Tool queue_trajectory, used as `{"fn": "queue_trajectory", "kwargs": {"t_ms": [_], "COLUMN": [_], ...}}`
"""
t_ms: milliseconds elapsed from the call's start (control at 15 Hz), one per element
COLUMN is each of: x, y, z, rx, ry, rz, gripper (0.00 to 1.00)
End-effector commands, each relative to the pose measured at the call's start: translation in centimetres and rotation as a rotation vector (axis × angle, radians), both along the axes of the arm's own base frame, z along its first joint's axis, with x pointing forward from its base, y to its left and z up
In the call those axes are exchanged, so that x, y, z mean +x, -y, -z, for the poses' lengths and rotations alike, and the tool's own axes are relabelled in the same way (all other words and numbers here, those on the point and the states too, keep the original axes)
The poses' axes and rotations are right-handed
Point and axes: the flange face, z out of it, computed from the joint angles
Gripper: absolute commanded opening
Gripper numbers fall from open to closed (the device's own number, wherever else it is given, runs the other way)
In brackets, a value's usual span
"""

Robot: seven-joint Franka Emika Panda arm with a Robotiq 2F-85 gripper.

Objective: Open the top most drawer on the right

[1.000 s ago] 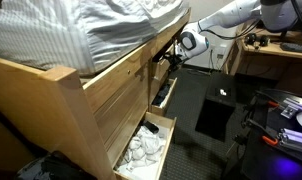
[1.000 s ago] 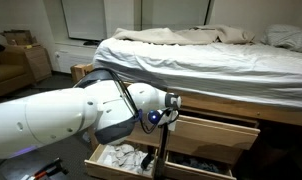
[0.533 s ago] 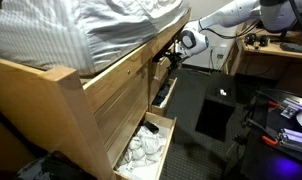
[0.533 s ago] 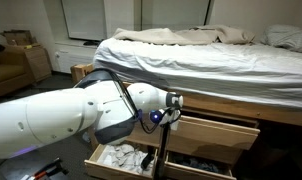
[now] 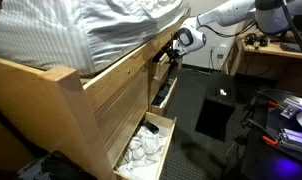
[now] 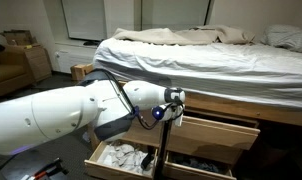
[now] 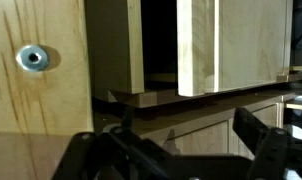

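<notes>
bedding (image 5: 101,30) rumpled | white cloths (image 5: 141,150) in open lower drawer (image 5: 163,148) | black floor mat (image 5: 216,108)

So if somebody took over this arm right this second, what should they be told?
Gripper: open, holding nothing, close to the bed's drawer fronts.
Top drawer: looks partly pulled out in an exterior view; how far is unclear.
Lower drawer: open, with white cloth inside.
Done: top drawer apparently started.
Left: probably grip the top drawer's front and pull it further out.

Light wooden top drawer (image 6: 219,133), pulled partly out
</notes>
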Motion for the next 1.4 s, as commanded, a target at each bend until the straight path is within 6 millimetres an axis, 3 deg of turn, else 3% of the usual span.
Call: {"fn": "queue_trajectory", "kwargs": {"t_ms": [0,267,333,667,933,1333], "x": [-0.1,1.0,0.0,0.1,-0.4,-0.5], "y": [0.6,2.8,2.2,2.2,0.6,0.0], "z": [0.8,0.9,1.0,1.3,4.0,4.1], "rx": [-0.013,-0.111,-0.054,-0.058,-0.03,-0.009], "ry": [-0.025,0.011,-0.007,-0.005,-0.059,-0.059], "rz": [0.033,0.066,0.043,0.048,0.079,0.072], "gripper": [1.0,1.0,1.0,1.0,1.0,1.0]}}
